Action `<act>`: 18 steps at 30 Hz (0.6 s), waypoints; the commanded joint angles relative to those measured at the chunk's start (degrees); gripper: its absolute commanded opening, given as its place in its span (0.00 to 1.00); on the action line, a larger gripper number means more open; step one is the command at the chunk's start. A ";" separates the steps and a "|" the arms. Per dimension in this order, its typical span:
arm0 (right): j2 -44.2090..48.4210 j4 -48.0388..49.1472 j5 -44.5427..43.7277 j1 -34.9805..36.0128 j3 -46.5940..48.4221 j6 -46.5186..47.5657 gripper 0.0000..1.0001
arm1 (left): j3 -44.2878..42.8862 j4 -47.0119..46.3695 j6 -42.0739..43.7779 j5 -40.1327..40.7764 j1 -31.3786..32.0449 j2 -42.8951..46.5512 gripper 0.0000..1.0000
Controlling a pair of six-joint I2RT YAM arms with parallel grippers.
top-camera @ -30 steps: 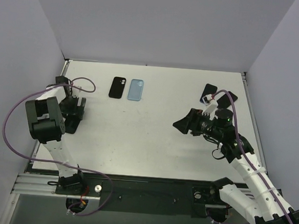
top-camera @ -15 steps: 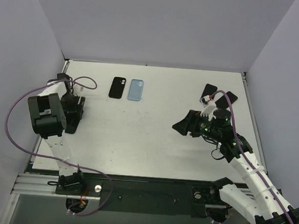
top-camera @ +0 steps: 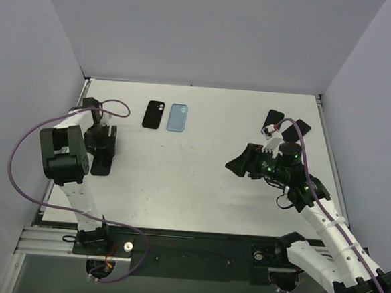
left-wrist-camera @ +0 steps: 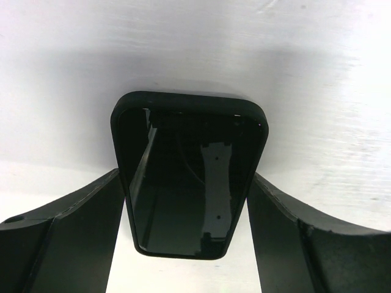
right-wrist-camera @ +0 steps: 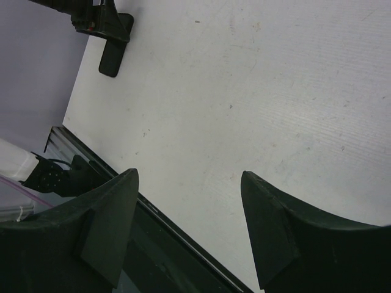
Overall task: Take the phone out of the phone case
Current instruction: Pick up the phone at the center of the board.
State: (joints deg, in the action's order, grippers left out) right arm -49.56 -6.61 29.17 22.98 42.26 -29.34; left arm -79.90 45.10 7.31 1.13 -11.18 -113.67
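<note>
Presently one cased phone (left-wrist-camera: 189, 176) inside left pincer (left-wrist-camera: 186, 183), grip unclear; right pincer (right-wrist-camera: 188, 177) apart.

On table (top-camera: 193, 186), at left edge: cased phone (top-camera: 102, 163) between left gripper (left-wrist-camera: 186, 180) fingers. Behind, rightward: one case (top-camera: 153, 114) just left of another case (top-camera: 177, 117).

Left arm (top-camera: 76, 198): white links, boxy black joint housings. Right arm (top-camera: 330, 233): same white links, round black motors, green lights (top-camera: 269, 168) near wrist. Purple cable (top-camera: 13, 167) loops off left arm; another runs along right. Bases (top-camera: 92, 238) black, on black rail (top-camera: 195, 254) at near edge of table (top-camera: 199, 194); red-orange wires (top-camera: 109, 256) below left base. Left gripper (left-wrist-camera: 186, 176), right gripper (right-wrist-camera: 189, 176): matte black fingers, broad, tapering to blunt tips.
</note>
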 commanded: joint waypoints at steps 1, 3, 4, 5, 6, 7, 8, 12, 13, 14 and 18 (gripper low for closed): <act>-0.45 2.48 -2.00 0.57 0.02 0.07 0.63 | 0.36 -3.01 -9.94 -4.99 1.51 3.98 0.00; -1.15 2.48 -2.89 0.75 -0.51 0.07 0.62 | 0.36 -2.39 -13.54 -4.90 2.65 4.94 0.00; -1.67 2.74 -3.67 1.01 -0.95 0.08 0.62 | 0.79 -3.00 -16.25 -4.82 3.09 6.34 0.00; -2.11 2.83 -4.38 1.62 -1.21 0.08 0.62 | 1.67 -3.44 -17.84 -5.08 3.70 7.31 0.00; -2.99 2.92 -5.69 1.97 -1.39 0.25 0.62 | 2.46 -4.49 -20.29 -5.52 3.97 9.06 0.00; -3.61 2.83 -6.40 2.94 -1.39 0.43 0.62 | 3.77 -5.02 -22.15 -5.35 4.41 10.12 0.00; -4.83 2.75 -7.88 3.55 -1.22 0.43 0.61 | 4.65 -5.89 -25.21 -5.52 4.67 11.96 0.00; -9.31 4.85 -12.90 9.61 -0.25 0.95 0.61 | 11.32 -10.20 -32.34 -8.33 7.13 17.49 0.00; -10.20 6.33 -13.52 12.32 -0.16 0.78 0.61 | 12.13 -11.51 -33.32 -9.99 7.48 18.65 0.00; -12.03 8.70 -15.00 13.57 -0.25 0.17 0.61 | 14.05 -12.31 -35.50 -11.13 8.01 20.40 0.00; -18.72 15.65 -20.28 22.27 0.89 0.43 0.62 | 19.94 -18.38 -41.84 -16.33 9.85 26.82 0.00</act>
State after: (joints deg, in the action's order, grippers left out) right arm -63.64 0.49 15.92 39.22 41.58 -29.39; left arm -63.55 34.89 -24.71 -8.47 -2.90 -93.71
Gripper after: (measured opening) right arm 0.616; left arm 0.815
